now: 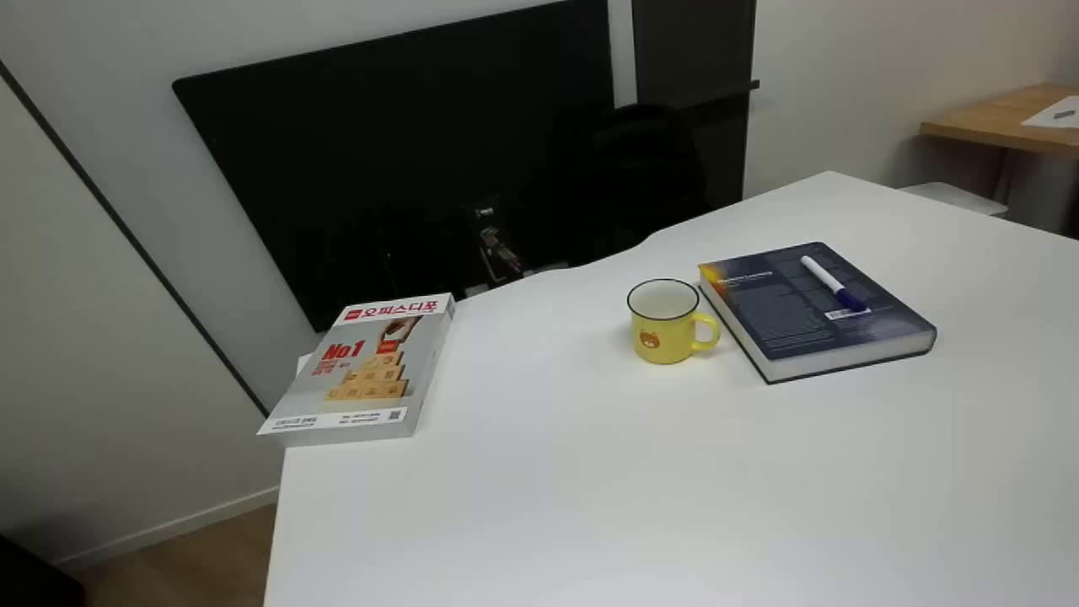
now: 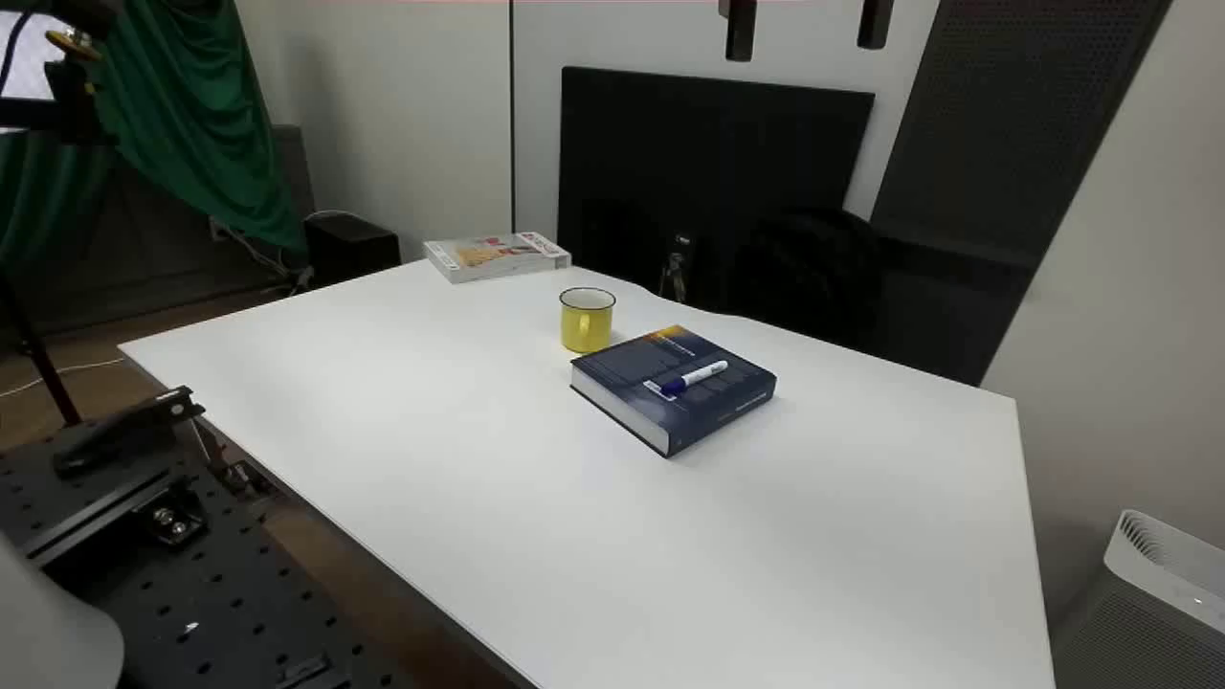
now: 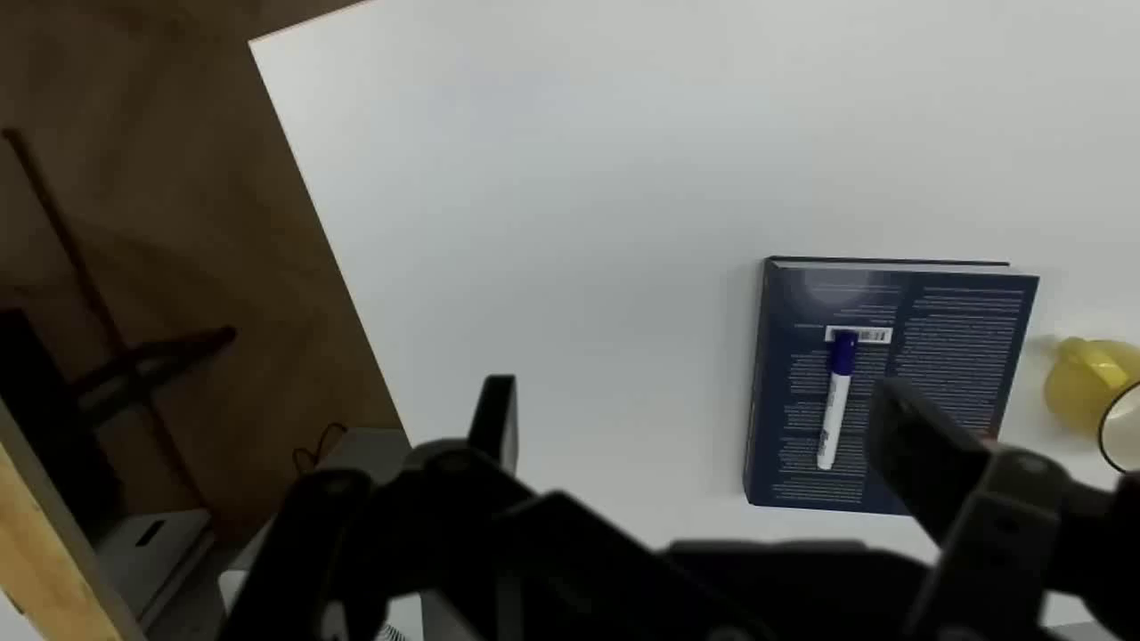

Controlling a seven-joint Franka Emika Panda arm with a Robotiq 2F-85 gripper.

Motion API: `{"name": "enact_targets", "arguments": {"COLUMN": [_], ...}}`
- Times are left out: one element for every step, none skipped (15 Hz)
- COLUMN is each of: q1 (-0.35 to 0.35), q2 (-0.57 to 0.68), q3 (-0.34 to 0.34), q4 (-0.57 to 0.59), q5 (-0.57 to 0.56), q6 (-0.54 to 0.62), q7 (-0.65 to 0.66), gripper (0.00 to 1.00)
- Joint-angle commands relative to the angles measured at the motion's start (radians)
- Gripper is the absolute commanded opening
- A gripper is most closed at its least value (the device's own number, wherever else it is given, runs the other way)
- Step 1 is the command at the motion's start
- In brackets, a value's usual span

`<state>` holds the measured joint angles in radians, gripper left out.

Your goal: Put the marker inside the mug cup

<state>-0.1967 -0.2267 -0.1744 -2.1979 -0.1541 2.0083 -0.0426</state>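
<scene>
The marker has a white body and a dark blue-purple cap. It lies flat on the dark blue book in both exterior views (image 1: 833,283) (image 2: 695,378) and in the wrist view (image 3: 835,401). The mug cup is yellow with a dark rim and a pale inside. It stands upright beside the book in both exterior views (image 1: 662,329) (image 2: 586,325), and its edge shows at the right of the wrist view (image 3: 1082,387). My gripper (image 3: 695,409) is open and empty, high above the table. Its fingertips hang at the top of an exterior view (image 2: 807,29).
The thick dark blue book (image 1: 780,316) lies on the white table (image 1: 590,489). A white catalogue (image 1: 358,371) lies at the table's edge, on the mug's other side. A black panel (image 2: 708,182) stands behind the table. A pegboard base (image 2: 191,574) is at the table's front.
</scene>
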Motion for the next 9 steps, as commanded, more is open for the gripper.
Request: {"name": "enact_targets", "arguments": {"q1": [0.003,0.003,0.003,0.003,0.003,0.003,0.016,0.025,0.044], "q2": [0.000,0.000,0.000,0.000,0.000,0.000,0.012,0.025,0.045], "q3": [-0.003,-0.003,-0.003,-0.003,-0.003,-0.003,0.008,0.017,0.029], "q4": [0.002,0.003,0.003,0.003,0.003,0.003,-0.007,-0.011,-0.012], "q5": [-0.001,-0.001,-0.001,-0.001,-0.001,-0.001,0.006,0.006,0.023], "q6": [-0.002,-0.002,-0.001,-0.001,-0.001,-0.001,0.021,0.037,0.054], "q7": [0.000,0.000,0.000,0.000,0.000,0.000,0.001,0.010,0.003], "gripper": [1.00,1.00,1.00,1.00,1.00,1.00,1.00,1.00,1.00]}}
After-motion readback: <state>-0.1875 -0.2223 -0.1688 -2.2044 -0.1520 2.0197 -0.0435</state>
